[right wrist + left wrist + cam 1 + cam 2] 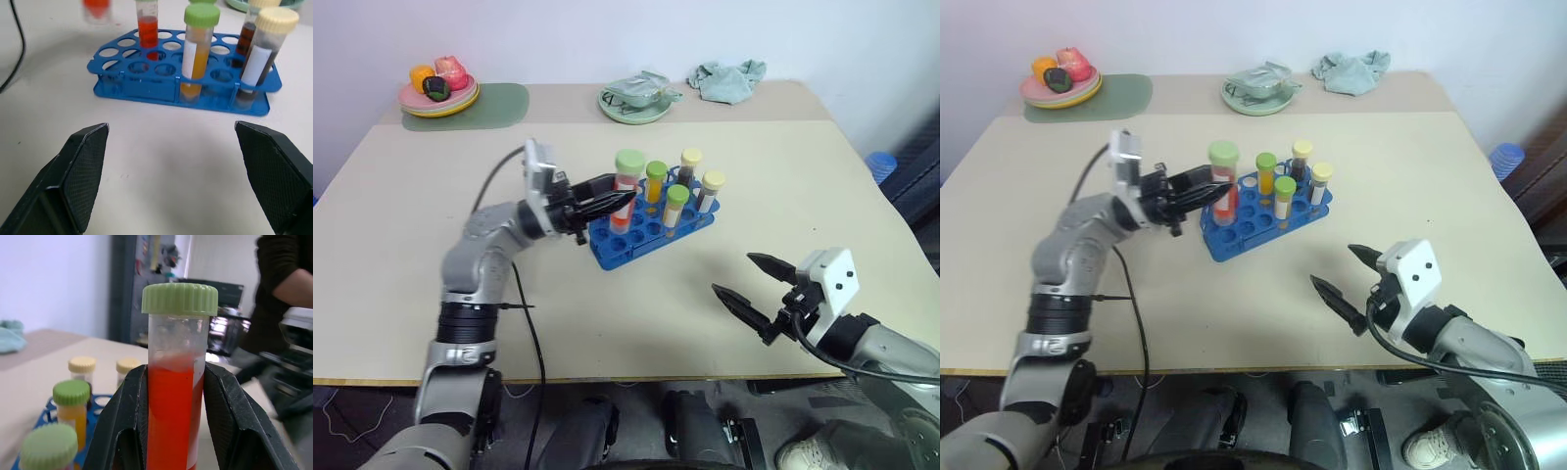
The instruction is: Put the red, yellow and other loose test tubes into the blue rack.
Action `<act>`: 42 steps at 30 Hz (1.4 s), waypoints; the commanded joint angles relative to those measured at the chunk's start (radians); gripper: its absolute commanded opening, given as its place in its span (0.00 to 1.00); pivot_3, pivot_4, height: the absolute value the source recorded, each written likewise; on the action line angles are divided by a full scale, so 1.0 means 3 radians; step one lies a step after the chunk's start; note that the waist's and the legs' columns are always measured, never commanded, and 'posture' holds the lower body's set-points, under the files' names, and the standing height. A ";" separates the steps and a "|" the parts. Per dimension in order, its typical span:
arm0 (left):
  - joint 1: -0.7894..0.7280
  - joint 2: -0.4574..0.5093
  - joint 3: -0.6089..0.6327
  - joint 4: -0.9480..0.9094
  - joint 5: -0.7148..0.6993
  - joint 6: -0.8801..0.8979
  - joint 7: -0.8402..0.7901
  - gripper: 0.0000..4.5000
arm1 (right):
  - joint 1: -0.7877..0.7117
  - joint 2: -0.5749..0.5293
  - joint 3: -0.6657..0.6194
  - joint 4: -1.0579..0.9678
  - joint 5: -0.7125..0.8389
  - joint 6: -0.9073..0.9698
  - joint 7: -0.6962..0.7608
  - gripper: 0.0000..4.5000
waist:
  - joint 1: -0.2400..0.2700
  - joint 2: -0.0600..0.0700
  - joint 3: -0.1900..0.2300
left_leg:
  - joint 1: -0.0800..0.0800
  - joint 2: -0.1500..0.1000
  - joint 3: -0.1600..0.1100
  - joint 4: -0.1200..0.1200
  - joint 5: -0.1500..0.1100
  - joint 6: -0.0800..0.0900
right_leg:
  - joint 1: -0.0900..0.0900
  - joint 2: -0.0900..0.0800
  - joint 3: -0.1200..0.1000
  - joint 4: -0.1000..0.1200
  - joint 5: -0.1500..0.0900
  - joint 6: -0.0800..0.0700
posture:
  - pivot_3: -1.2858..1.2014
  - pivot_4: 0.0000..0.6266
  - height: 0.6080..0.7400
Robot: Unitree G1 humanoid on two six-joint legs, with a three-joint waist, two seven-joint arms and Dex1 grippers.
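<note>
My left gripper (619, 204) is shut on the red test tube (171, 396), which has a green cap. It holds the tube upright over the left part of the blue rack (607, 250). The tube's lower end is in the air, higher than the rack's top plate. Two yellow tubes with green caps (656, 186) and two cream-capped tubes (712, 191) stand in the rack. My right gripper (734, 274) is open with nothing in it, low over the table, nearer than the rack and to its right.
At the back left a plate of toy fruit (438, 96) sits on a green mat. A green plate (634, 108) and a teal cloth (729, 78) lie at the back. A person (286, 293) stands beyond the table in the left wrist view.
</note>
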 commanded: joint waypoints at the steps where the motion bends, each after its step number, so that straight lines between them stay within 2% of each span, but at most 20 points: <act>1: 0.0011 -0.0069 -0.0095 -0.0003 0.0182 -0.0382 0.0133 0.32 | 0.0093 0.0028 -0.0133 -0.0168 -0.0021 -0.0115 -0.0014 0.94 | -0.0009 0.0001 -0.0001 | 0.0000 0.0000 0.0000 -0.0001 0.0000 0.0000 | -0.0001 0.0001 0.0000 0.0000 0.0000 0.0000 | 0.52 0.24 1.00; 6: 0.0179 -0.0238 -0.0250 0.0147 0.0456 -0.0726 0.0431 0.32 | 0.0259 0.0058 -0.0170 -0.0253 -0.0028 -0.0159 -0.0042 0.94 | 0.0001 0.0007 -0.0004 | 0.0001 0.0001 0.0000 -0.0001 0.0000 0.0000 | 0.0001 0.0001 0.0001 0.0000 0.0000 0.0000 | 0.52 0.24 1.00; 17: 0.0213 -0.0313 -0.0318 0.0580 0.0687 -0.1102 0.0699 0.32 | 0.0322 0.0033 -0.0226 -0.0385 0.0074 -0.0083 -0.0158 0.94 | 0.0002 0.0007 -0.0004 | 0.0001 0.0001 0.0000 -0.0001 -0.0001 0.0001 | 0.0002 0.0001 0.0000 -0.0003 0.0000 0.0000 | 0.52 0.24 1.00; 25: 0.0153 -0.0362 -0.0351 0.0868 0.0693 -0.1284 0.0612 0.32 | 0.0304 0.0002 -0.0253 -0.0419 0.0141 -0.0045 -0.0237 0.94 | -0.0001 0.0008 -0.0007 | 0.0002 0.0001 0.0000 -0.0001 -0.0001 0.0001 | 0.0004 0.0001 0.0000 -0.0003 0.0000 0.0000 | 0.52 0.24 1.00; 42: 0.0139 -0.0408 -0.0383 0.1073 0.0697 -0.1500 0.0483 0.32 | 0.0207 -0.0050 -0.0259 -0.0431 0.0247 0.0021 -0.0324 0.94 | -0.0001 0.0011 -0.0009 | 0.0003 0.0001 0.0000 -0.0001 -0.0002 0.0003 | 0.0005 0.0001 0.0000 -0.0006 0.0000 0.0001 | 0.52 0.24 1.00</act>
